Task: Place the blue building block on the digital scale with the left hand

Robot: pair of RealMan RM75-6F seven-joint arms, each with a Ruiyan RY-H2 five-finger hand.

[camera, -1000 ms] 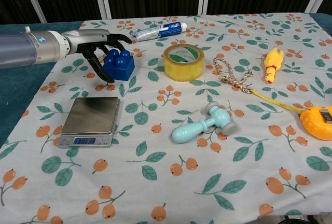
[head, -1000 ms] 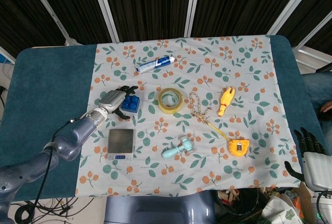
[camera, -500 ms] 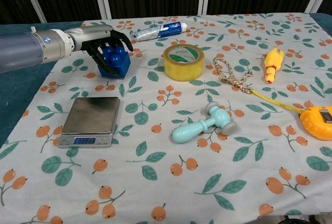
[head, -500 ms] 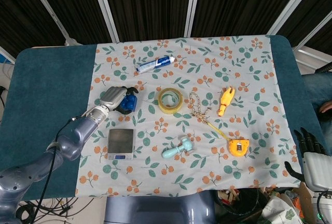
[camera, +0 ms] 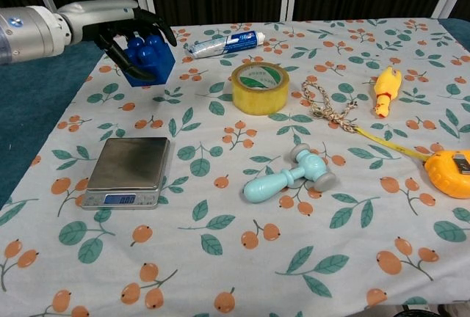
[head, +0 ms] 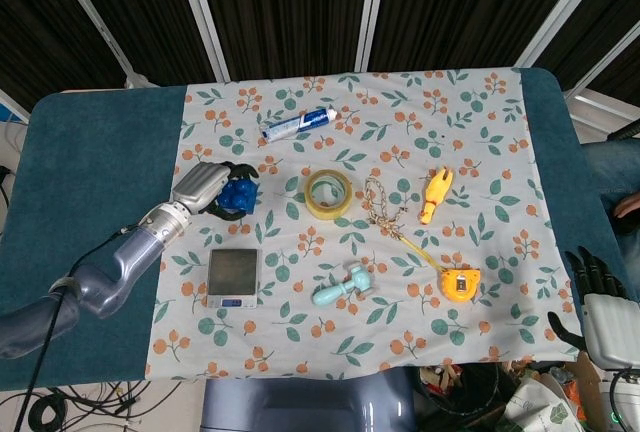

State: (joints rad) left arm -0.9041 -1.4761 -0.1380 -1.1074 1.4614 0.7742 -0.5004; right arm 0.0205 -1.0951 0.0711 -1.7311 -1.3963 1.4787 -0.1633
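Aloft, left hand (camera: 121, 27) grips one blue building block (camera: 149, 59) beyond one digital scale (camera: 128, 170).

— Can you read anything from where you sit?
— Very little. Your digital scale (camera: 126, 172) shows lit digits on its blue display, but you can't make them out. The toothpaste tube (camera: 224, 42) carries print too small to read. The yellow tape roll (camera: 259, 87) has faint marks inside its core, also illegible.
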